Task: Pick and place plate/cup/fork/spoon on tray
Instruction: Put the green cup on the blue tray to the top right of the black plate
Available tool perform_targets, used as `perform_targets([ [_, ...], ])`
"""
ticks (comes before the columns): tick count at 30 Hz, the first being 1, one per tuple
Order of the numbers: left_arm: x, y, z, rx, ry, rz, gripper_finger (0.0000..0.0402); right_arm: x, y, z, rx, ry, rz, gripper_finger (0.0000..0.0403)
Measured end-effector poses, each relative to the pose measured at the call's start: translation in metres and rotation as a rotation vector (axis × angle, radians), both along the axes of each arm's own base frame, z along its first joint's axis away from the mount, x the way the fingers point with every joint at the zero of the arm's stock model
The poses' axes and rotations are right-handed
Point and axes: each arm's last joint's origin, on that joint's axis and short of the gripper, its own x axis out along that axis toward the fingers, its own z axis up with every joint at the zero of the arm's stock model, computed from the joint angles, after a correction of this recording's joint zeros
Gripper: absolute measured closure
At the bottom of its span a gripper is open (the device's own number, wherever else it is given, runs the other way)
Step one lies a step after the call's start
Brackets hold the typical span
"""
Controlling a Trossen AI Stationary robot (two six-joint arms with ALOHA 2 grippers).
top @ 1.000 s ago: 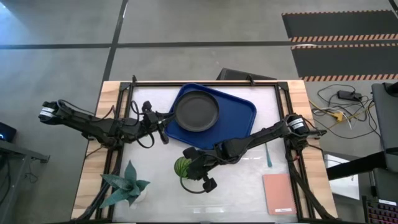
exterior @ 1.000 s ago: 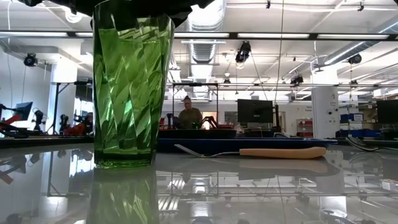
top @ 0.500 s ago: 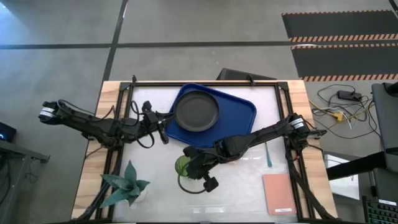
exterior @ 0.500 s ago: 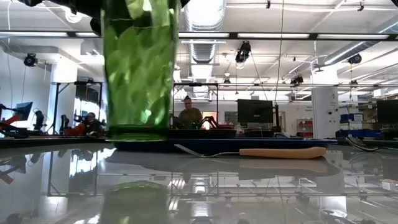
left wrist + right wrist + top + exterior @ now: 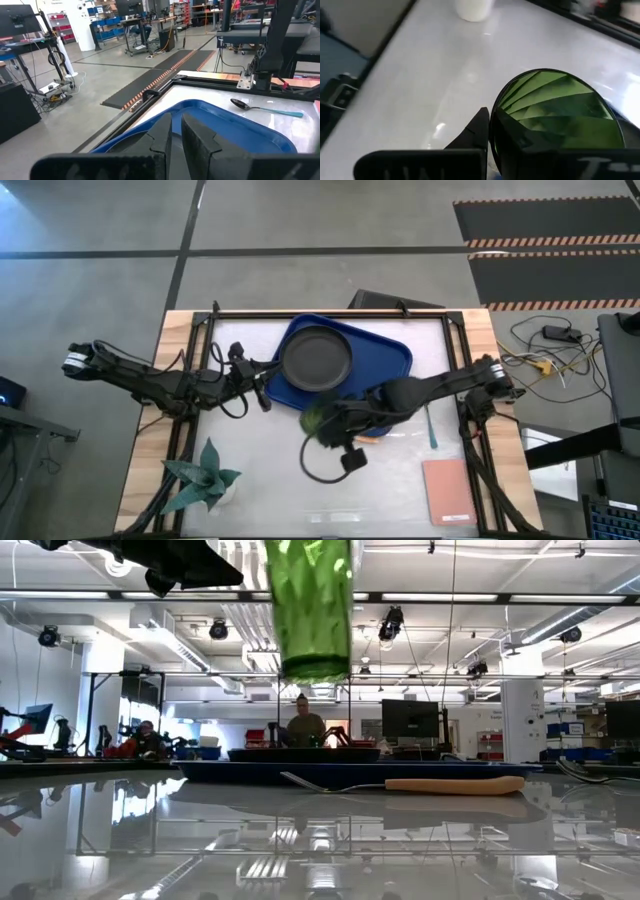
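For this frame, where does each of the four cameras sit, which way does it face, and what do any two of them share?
High view: overhead, straight down; both arms, plate on tray.
Low view: table height, level into the room; cup in the air, fork lying on the table.
Left wrist view: on the left arm, past the left gripper toward the spoon.
Right wrist view: on the right arm; right gripper holds the cup.
Shared: cup in high, low and right wrist views.

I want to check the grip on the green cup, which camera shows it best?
The right wrist view: the cup is at lower right, rim up, clamped between the right gripper fingers. The low view shows the cup lifted clear of the table, its grip hidden. The high view shows only a green edge. The left wrist view misses it.
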Motion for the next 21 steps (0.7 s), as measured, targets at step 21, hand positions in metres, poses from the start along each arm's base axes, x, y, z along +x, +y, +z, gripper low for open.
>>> perform_targets([
  [21, 0.000, 0.000, 0.003, 0.013, -0.018, -0.001, 0.0378, -0.129, -0.138, -0.031, -0.014, -0.095, -0.700, 0.0394],
])
